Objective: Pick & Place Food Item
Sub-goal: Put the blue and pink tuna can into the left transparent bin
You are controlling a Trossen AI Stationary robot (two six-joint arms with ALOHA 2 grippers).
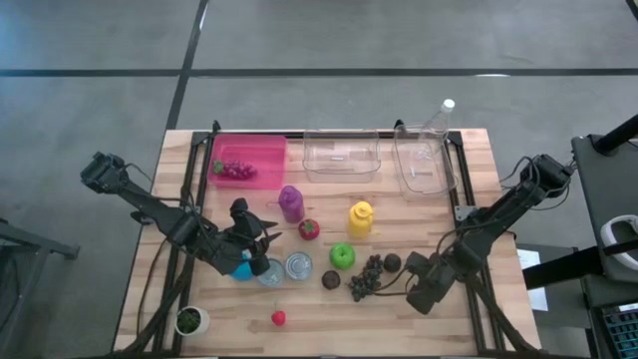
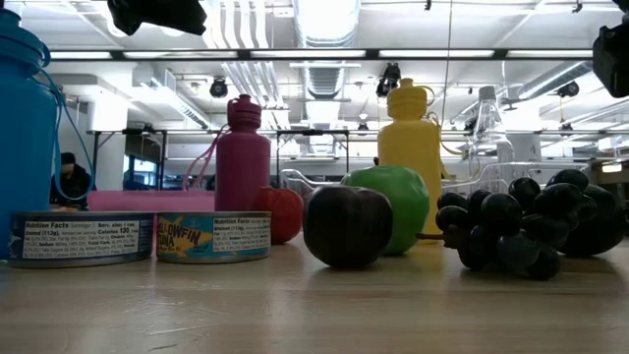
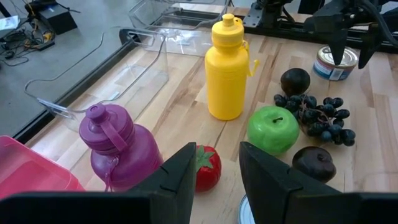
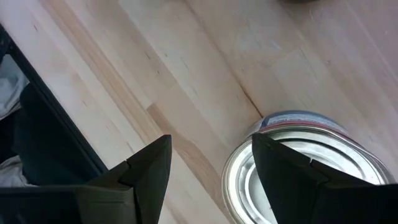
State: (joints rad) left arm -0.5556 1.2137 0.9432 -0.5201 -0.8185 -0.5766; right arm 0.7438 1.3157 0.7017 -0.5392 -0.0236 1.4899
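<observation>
right wrist: open jaws above can (image 4: 298,168)

left arm reaches in from the table's left edge, left gripper (image 1: 261,242) parted and empty. right arm angles in from the right, right gripper (image 1: 421,282) parted, low.

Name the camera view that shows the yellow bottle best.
The left wrist view: the yellow bottle stands whole and unobstructed. In the low view the green apple hides its base. From above it looks small. The right wrist view misses it.

Apple (image 1: 342,255) beside grapes (image 1: 367,276)
</observation>
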